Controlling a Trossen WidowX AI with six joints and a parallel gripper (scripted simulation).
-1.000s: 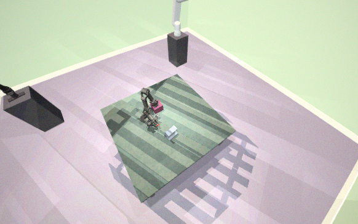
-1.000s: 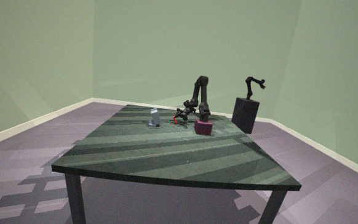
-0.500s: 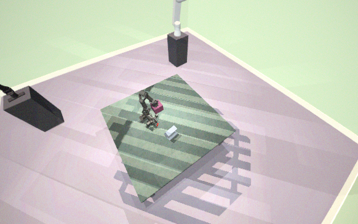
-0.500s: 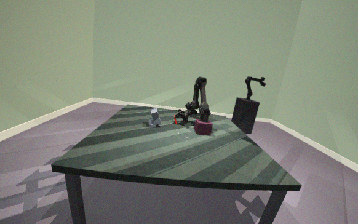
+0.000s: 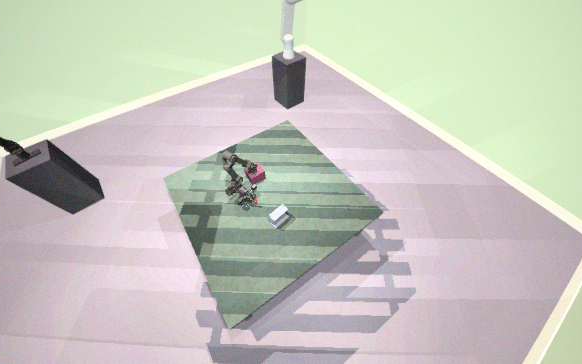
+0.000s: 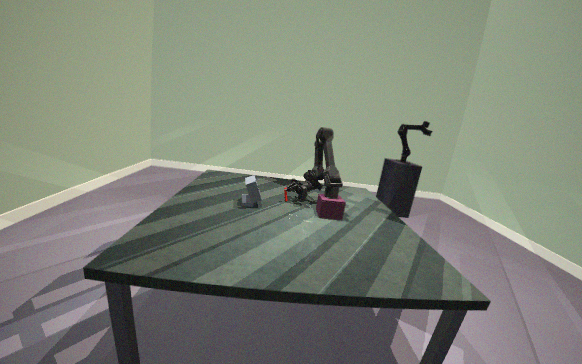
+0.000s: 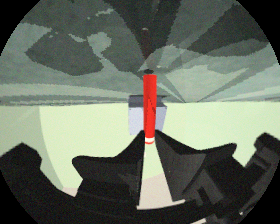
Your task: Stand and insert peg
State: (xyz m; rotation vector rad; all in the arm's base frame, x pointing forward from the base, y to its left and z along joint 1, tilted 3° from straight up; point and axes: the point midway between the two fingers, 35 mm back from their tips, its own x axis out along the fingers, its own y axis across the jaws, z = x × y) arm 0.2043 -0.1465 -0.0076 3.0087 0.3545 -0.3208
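The red peg (image 5: 255,202) (image 6: 286,195) (image 7: 149,95) is upright, with its white band at the top by the fingers and its plain end down. The plain end is at or just above the table; a small gap cannot be ruled out. My gripper (image 6: 288,188) (image 7: 148,132) is shut on the peg near the banded end and comes in from the side, low over the table. The pale grey sloped panel (image 5: 279,213) (image 6: 253,190) (image 7: 134,119) stands a short way beyond the peg, partly behind it in the wrist view. Its hole cannot be made out.
A magenta block (image 5: 255,173) (image 6: 331,207) is under the arm's base, beside the folded arm. The striped green table (image 5: 288,250) (image 6: 268,250) carries all of these. Dark pedestals with other arms stand on the floor away from the table.
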